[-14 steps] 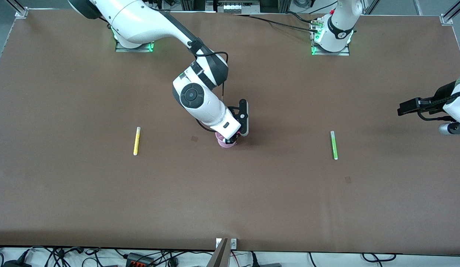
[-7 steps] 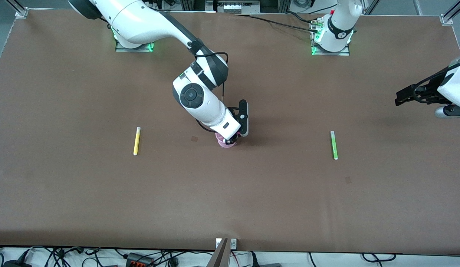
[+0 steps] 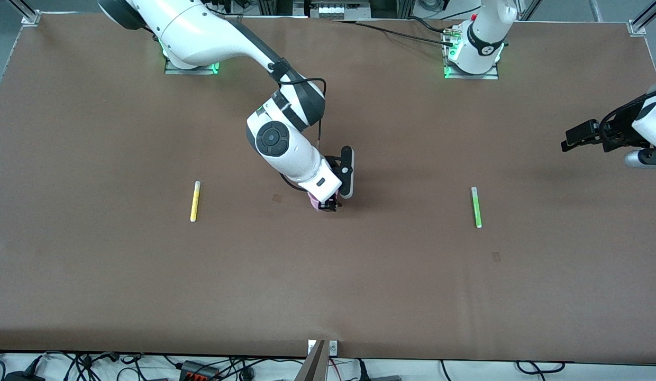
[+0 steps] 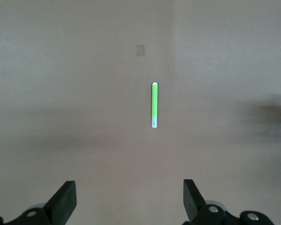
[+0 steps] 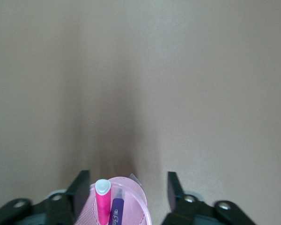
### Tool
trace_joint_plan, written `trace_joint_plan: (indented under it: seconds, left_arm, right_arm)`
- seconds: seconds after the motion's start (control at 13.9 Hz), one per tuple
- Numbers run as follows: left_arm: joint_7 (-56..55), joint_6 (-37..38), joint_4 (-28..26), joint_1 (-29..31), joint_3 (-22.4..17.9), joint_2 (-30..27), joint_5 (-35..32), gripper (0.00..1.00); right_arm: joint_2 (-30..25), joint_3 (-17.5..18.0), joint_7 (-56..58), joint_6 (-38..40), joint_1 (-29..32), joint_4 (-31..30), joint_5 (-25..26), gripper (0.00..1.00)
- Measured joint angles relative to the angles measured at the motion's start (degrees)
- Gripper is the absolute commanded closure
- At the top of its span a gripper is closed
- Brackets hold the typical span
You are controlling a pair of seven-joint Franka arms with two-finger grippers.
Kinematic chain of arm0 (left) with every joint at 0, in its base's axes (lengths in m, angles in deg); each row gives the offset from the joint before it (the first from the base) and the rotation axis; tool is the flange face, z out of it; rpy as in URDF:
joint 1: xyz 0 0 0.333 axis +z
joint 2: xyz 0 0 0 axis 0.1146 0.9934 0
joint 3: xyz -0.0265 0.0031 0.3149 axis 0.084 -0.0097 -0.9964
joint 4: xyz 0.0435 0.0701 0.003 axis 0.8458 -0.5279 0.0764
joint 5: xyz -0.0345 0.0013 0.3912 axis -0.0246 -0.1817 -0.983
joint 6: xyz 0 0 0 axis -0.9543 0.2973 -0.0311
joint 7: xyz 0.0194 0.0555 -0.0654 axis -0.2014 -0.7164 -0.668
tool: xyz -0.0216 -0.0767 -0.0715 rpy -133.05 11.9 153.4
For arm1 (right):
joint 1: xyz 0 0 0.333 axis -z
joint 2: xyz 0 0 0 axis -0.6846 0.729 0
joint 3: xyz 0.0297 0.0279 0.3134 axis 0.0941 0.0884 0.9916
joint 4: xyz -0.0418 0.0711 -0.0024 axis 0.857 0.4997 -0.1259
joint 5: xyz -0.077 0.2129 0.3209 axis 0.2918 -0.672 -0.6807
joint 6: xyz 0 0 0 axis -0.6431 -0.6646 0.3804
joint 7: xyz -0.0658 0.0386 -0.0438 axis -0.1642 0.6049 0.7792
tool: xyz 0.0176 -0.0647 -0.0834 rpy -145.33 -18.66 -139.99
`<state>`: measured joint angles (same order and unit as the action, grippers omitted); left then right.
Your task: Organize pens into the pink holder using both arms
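Right gripper (image 5: 126,187) hung open directly over the pink holder (image 5: 131,206) at mid-counter (image 3: 360,286); magenta pen (image 5: 102,201) and purple pen (image 5: 116,211) stood inside it. Left gripper (image 4: 129,201) hung open over the counter's left-arm end, near the green pen (image 3: 475,207). Yellow pen (image 3: 194,201) lay toward the right arm's end.

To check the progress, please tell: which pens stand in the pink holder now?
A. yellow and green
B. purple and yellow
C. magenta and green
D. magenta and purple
D: the right wrist view shows the magenta pen and the purple pen inside the pink holder.
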<state>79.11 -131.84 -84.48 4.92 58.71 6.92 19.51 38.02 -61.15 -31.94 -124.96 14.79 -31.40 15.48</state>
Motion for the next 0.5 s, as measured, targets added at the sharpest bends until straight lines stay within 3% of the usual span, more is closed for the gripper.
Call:
trace_joint_plan:
  seconds: [0.5]
  left_arm:
    - [0.01,0.31,0.84,0.00,-0.08,0.00,0.02,0.00]
  right_arm:
    - [-2.24,0.00,-10.94,1.31,0.56,0.94,-1.61,0.00]
